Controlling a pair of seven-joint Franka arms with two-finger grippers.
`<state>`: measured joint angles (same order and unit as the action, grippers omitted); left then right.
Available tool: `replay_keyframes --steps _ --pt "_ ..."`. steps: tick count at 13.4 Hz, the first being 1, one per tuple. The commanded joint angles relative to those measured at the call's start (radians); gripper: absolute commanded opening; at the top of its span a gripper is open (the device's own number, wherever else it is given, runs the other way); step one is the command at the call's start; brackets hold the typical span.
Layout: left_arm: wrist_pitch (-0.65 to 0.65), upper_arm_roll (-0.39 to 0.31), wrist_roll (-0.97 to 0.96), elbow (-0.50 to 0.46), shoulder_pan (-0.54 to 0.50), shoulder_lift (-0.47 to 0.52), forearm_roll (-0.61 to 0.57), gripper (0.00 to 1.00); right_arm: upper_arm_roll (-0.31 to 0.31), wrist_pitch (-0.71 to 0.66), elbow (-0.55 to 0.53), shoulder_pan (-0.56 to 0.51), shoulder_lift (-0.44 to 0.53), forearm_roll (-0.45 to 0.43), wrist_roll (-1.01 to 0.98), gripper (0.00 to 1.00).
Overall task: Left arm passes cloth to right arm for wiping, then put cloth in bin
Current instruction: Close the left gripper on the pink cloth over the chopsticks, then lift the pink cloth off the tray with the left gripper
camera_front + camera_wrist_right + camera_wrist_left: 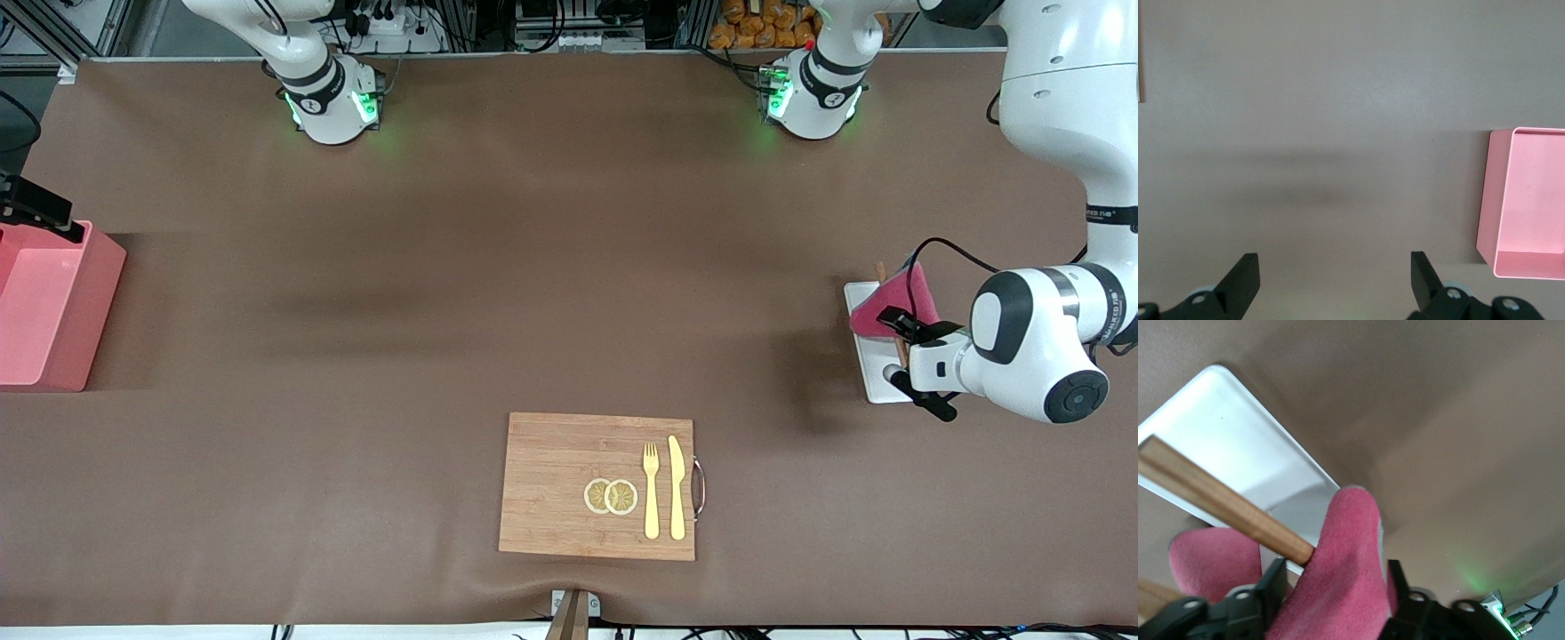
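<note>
The magenta-red cloth [898, 298] hangs well above a small white base [867, 373] at the left arm's end of the table, draped over a wooden stick [882, 274]. My left gripper [893, 348] is at the height of the hanging cloth. In the left wrist view its open fingers [1275, 577] straddle a raised fold of the cloth [1345, 567], with a small gap at one fingertip. My right gripper [1335, 267] is open and empty, held over bare table beside the pink bin [1488, 200]. The bin [98, 302] stands empty at the right arm's end.
A wooden board [560, 480] near the front camera carries two lemon slices [611, 496], a yellow fork [651, 489] and a yellow knife [677, 484]. The stick [1218, 497] crosses the white base in the left wrist view. Brown mat covers the table.
</note>
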<state>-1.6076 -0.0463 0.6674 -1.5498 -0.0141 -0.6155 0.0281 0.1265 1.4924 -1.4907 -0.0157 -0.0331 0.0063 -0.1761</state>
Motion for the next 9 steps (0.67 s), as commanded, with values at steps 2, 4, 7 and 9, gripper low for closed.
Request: replay_keyframes --steps 2,4,7,9 --pt "0.064 -0.001 -0.043 -0.015 0.005 0.019 -0.040 0.00 -0.016 -0.003 -0.002 -0.021 0.002 -0.002 -0.006 1.00" --pt "0.067 -0.001 -0.049 -0.015 0.009 0.019 -0.054 0.00 -0.016 -0.003 -0.002 -0.021 0.001 -0.002 -0.006 1.00" --pt "0.089 -0.001 -0.104 -0.013 0.011 0.020 -0.059 0.00 -0.016 -0.003 -0.002 -0.023 -0.001 -0.002 -0.008 1.00" --pt "0.094 0.003 -0.138 -0.006 0.017 0.025 -0.057 0.00 -0.016 -0.001 -0.002 -0.023 -0.001 -0.002 -0.008 1.00"
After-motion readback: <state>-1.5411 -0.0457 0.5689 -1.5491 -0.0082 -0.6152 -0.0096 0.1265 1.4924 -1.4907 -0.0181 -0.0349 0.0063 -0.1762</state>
